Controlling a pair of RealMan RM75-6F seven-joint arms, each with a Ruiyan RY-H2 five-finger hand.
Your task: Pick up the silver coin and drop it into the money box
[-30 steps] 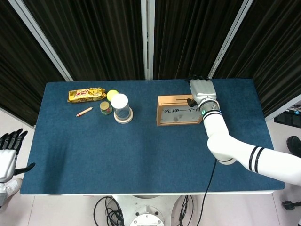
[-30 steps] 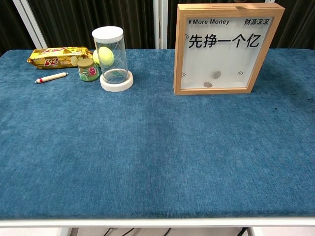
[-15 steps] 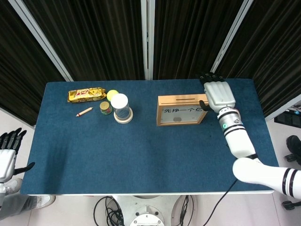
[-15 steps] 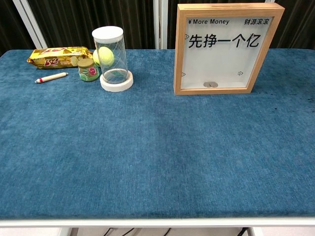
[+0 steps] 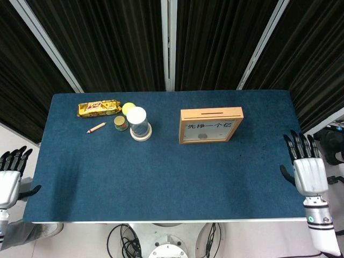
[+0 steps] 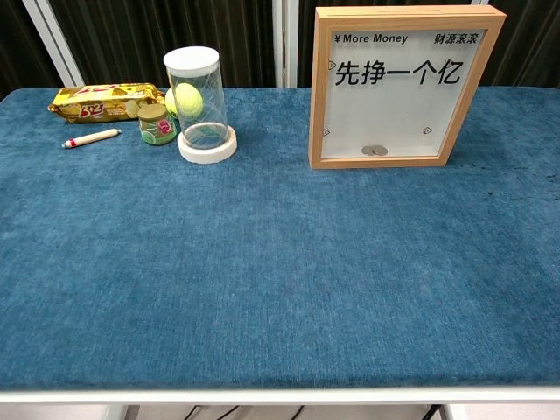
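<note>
While upright, money box [image 6: 407, 87], two coins [image 6: 374, 150]

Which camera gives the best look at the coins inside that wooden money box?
The chest view: it faces the money box front-on, so the coins show lying at the bottom behind the clear pane. The head view looks down from above, showing only a faint grey smudge there.

We see blue table cloth [image 6: 262, 280], light wood money box [image 6: 319, 105] with black lettering, yellow snack packet [image 6: 96, 99], yellow-green ball [image 6: 187, 98], black curtains [image 5: 107, 43].
</note>
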